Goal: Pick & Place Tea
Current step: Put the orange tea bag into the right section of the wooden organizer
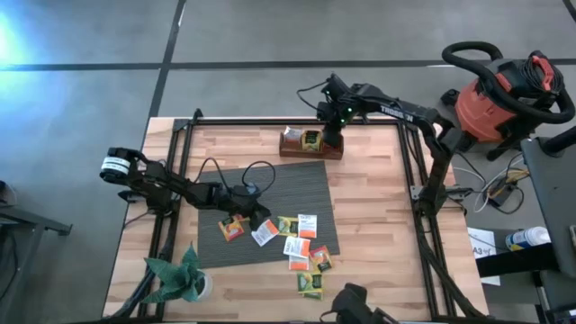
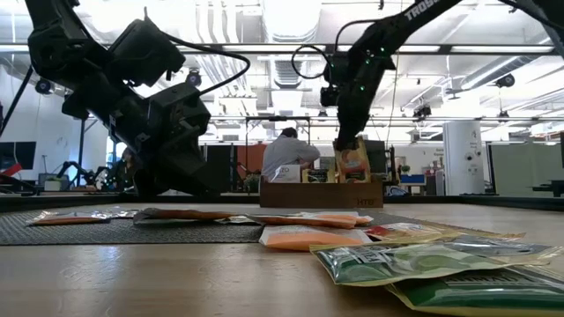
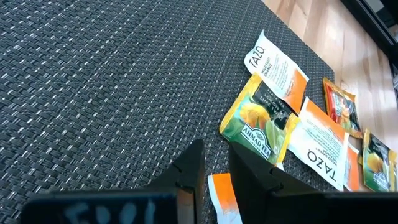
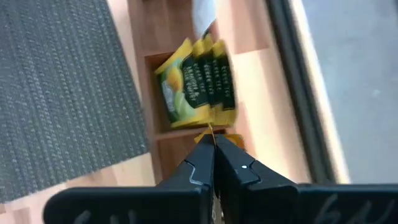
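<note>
1. The desk [image 1: 378,225] is pale wood planks in a dark metal frame; on it lies a grey mat [image 1: 288,193] of coarse woven ribbing.
2. The tea [image 1: 301,245] is flat, glossy square packets printed green with yellow fruit, white with orange, and orange-red, scattered loosely over the mat's near edge and the bare wood beside it.
3. The left gripper [image 3: 214,163] sits low on the mat, its fingers narrowly parted over the corner of an orange-and-white packet [image 3: 222,196]; most loose packets lie just ahead of it.
4. The right gripper [image 4: 214,152] hangs over a small wooden box [image 1: 311,147], pinched tight on a thin yellow packet edge [image 4: 211,134]; green packets [image 4: 196,84] stand upright in the compartment just beyond its tips.
5. Beyond the desk: a grey concrete floor, a red shop vacuum [image 1: 504,94], and a seated person [image 2: 289,158] in a workshop.
</note>
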